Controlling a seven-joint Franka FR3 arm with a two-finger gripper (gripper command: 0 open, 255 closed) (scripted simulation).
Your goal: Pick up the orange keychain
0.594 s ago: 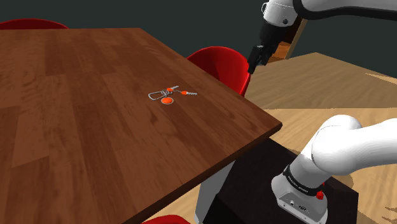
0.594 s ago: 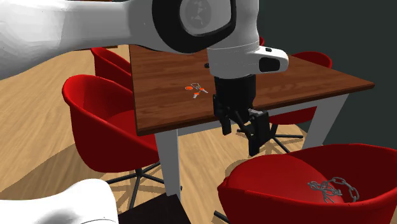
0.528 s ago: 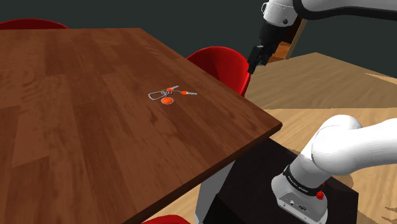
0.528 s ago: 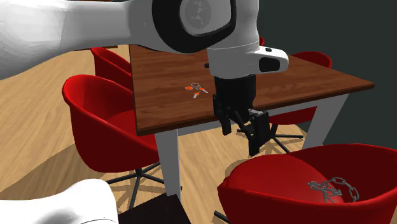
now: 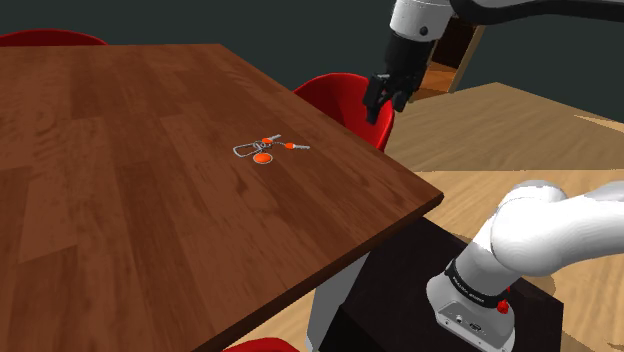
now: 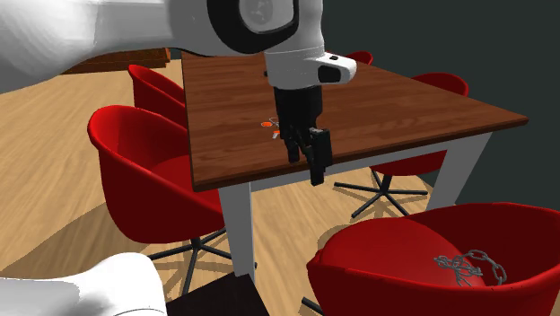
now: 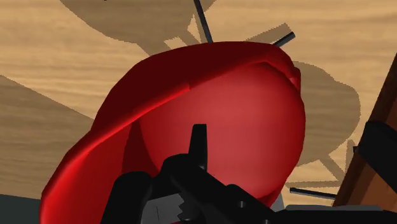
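While the wooden table [image 5: 120, 190] takes up the shoulder view's left and middle, the orange keychain [image 5: 264, 150] lies flat on its top, toward the right-hand edge, as a silver ring with orange pieces. Further right, a red chair [image 5: 345, 98] rises behind that edge. The black gripper [image 5: 381, 106] hangs in the air above the chair, off the table and well apart from the keychain. Its two fingers stand apart with nothing between them. At the lower right the arm's white base [image 5: 530, 245] sits on the dark stand [image 5: 400, 310]. In the second exterior view the keychain [image 6: 276, 127] shows on the tabletop just left of the downward-pointing gripper [image 6: 305, 166]. At the far right a grey chain [image 6: 467, 267] lies on a second red chair [image 6: 395, 260]. In the wrist view the red chair's seat [image 7: 216, 114] lies beyond the gripper.
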